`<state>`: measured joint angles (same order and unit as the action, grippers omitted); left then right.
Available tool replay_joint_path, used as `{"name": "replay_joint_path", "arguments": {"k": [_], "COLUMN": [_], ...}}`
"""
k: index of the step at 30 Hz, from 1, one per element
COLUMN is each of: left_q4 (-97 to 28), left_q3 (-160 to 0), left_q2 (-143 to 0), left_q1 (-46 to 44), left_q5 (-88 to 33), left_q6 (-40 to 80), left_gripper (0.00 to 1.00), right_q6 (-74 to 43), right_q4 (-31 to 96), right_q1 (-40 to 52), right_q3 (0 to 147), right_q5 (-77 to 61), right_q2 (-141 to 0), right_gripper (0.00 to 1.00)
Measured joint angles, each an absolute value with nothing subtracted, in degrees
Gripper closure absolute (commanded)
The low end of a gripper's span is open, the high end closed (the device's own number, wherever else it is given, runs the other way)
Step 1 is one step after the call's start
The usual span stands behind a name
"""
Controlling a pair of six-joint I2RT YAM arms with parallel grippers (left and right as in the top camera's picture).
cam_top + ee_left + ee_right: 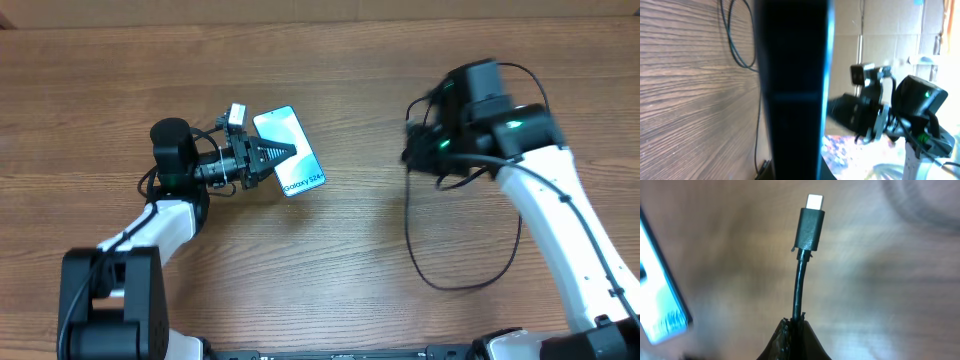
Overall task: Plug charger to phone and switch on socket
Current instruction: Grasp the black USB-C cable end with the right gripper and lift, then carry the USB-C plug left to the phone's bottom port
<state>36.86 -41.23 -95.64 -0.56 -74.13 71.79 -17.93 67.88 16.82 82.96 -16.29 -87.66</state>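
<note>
Pinching the charger [801, 285] just behind its connector, the right gripper [795, 330] has its fingers pressed together on the black cable. The small metal tip stands clear ahead of them, touching nothing. The rest of the cable hangs from that arm and loops over the wooden table [340, 80]. Well apart to the left, the left gripper [280, 153] is clamped on one long edge of the phone [300, 172]. The phone's light blue screen faces up, with its dark lettering at the end nearer the robot.
</note>
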Motion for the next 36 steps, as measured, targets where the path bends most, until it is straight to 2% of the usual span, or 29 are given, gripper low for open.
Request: {"name": "replay_joint_path", "arguments": {"k": [9, 20, 36], "left_q4": [40.4, 40.6, 42.7], "left_q3": [-43.8, -43.9, -43.9], "left_q2": [-100.3, -100.4, -100.4], "left_q1": [0.1, 3.1, 3.1], "left_q5": [-78.4, -79.0, -82.3], "left_q6": [73.8, 73.8, 75.1], "left_gripper": [0.96, 0.96, 0.96], "right_q6": [-16.3, -18.5, -21.8], "right_q4": [74.2, 70.2, 62.0], "right_q1": [33.3, 47.9, 50.8], "right_q3": [82.9, 81.6, 81.5], "right_q5": [-16.4, -10.4, -7.9], "right_q2": [-87.8, -87.7, -87.8], "right_gripper": [0.96, 0.96, 0.96]}}
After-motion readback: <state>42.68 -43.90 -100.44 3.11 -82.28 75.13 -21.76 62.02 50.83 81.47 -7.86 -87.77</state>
